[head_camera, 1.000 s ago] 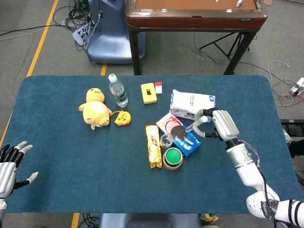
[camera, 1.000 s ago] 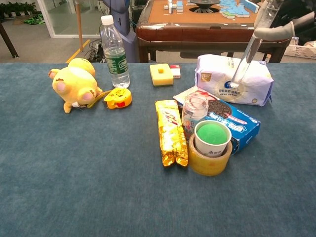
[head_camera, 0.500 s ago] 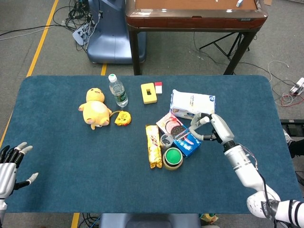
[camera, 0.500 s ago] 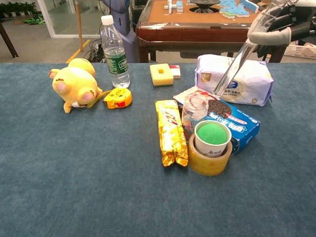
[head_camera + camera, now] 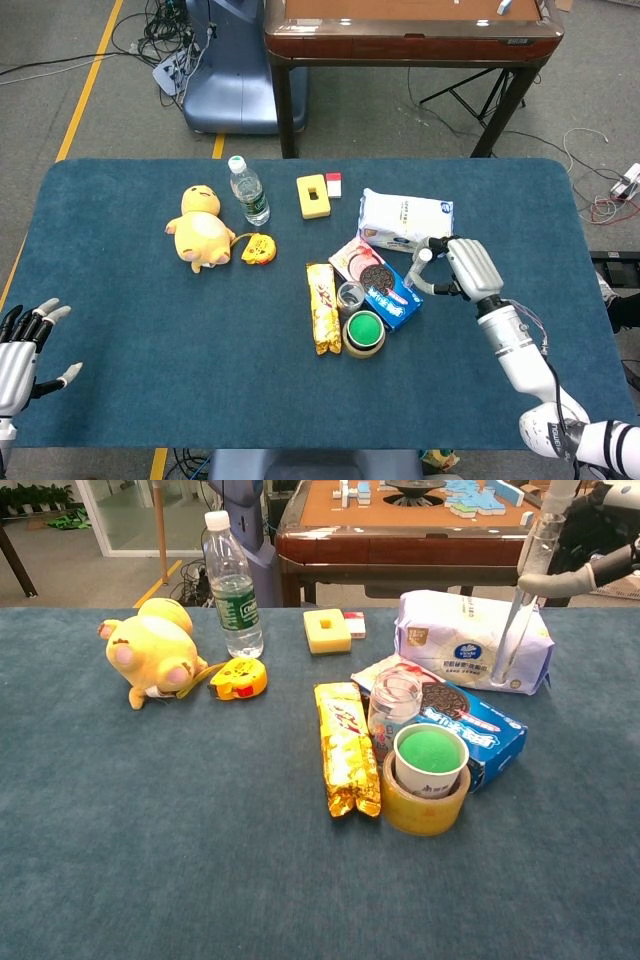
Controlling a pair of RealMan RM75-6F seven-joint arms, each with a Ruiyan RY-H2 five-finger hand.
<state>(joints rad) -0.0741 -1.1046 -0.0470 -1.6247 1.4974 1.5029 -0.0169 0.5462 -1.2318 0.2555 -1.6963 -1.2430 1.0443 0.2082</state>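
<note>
Rightward, right hand (image 5: 462, 268) fingers pinch clear slim plastic tube (image 5: 522, 598), upright, slightly tilted, lower end before white soft tissue pack (image 5: 470, 640). Just beside: blue glossy cookie box (image 5: 474, 731), small clear glass jar (image 5: 393, 702), green-topped cup (image 5: 430, 759) inside yellowish tape roll (image 5: 424, 806). Left hand (image 5: 22, 348) fingers spread wide, holding nothing, at near-left edge of dark blue felt table (image 5: 150, 330).
</note>
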